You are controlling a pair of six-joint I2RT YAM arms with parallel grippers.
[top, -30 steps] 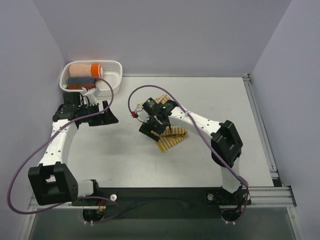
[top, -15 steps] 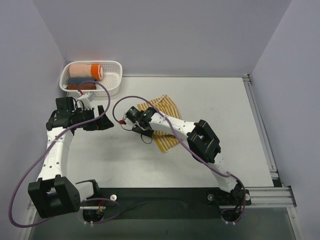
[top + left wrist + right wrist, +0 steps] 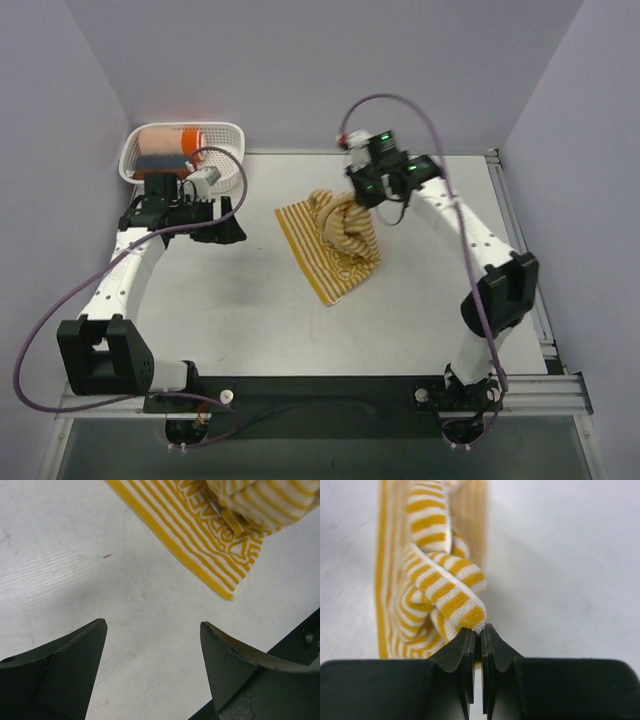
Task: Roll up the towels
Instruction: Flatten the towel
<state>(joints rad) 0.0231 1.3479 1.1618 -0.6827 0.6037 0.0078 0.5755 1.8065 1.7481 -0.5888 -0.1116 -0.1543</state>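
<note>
right arm: stretched out well to the right of the basket [image 3: 228,165], right gripper [image 3: 479,635] pinched tight on a bunched fold of the towel [image 3: 335,250]
left arm: bent in just in front of the basket, left gripper [image 3: 152,625] spread wide over the table [image 3: 250,310]
towel: crumpled on the table, right of the basket, one end lifted
basket: peach-orange roll [image 3: 170,140] on top, grey-blue roll [image 3: 160,160] and reddish-brown roll [image 3: 150,173] under it
</note>
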